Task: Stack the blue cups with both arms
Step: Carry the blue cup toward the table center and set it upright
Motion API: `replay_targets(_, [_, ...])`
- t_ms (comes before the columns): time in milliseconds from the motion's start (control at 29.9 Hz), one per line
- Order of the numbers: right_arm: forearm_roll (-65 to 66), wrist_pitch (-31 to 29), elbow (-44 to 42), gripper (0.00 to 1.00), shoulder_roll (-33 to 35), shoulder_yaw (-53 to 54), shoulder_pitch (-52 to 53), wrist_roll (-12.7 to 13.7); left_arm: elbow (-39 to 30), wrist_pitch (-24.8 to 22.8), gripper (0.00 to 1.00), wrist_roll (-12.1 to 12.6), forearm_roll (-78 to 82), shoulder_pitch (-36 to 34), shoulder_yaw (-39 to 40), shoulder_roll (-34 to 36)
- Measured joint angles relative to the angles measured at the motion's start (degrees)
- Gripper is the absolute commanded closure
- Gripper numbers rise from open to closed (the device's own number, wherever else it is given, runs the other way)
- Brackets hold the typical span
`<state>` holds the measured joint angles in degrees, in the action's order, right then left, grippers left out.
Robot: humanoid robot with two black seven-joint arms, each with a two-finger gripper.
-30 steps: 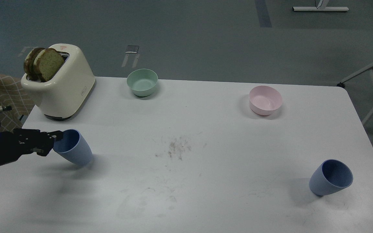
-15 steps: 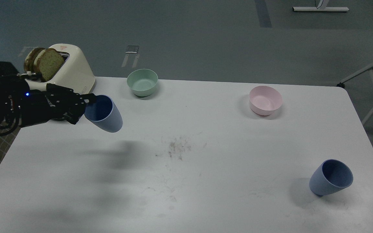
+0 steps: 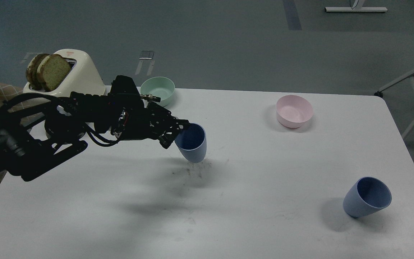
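My left gripper [image 3: 179,132] reaches in from the left over the middle of the white table [image 3: 250,216]. It is shut on the left rim of a blue cup [image 3: 193,145], which hangs tilted just above the table's centre, mouth up and towards me. The second blue cup [image 3: 367,197] stands upright at the table's front right, its mouth facing up. My right arm and gripper are out of view.
A cream toaster [image 3: 79,75] with two bread slices stands at the back left, partly behind my arm. A mint-green bowl [image 3: 160,90] sits at the back centre, a pink bowl [image 3: 294,111] at the back right. A dark smudge [image 3: 198,169] marks the table under the held cup.
My left arm has lifted the blue cup from the table's left side and carried it rightwards to above the centre. The other cup has not moved.
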<state>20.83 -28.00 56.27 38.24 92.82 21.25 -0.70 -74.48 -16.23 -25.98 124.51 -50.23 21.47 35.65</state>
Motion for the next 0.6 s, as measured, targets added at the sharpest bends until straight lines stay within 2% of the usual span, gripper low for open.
replay_targets(301, [0.0,0.0,0.07,0.0,0.0,0.32,-0.57,0.0,8.79,0.06,1.0,0.14,0.17,-4.34,-5.7,-10.2])
replay_targets(602, [0.0,0.0,0.07,0.0,0.0,0.35,-0.69,0.0,11.96,0.07,1.0,0.15,0.49,-4.16,-5.82,-12.64])
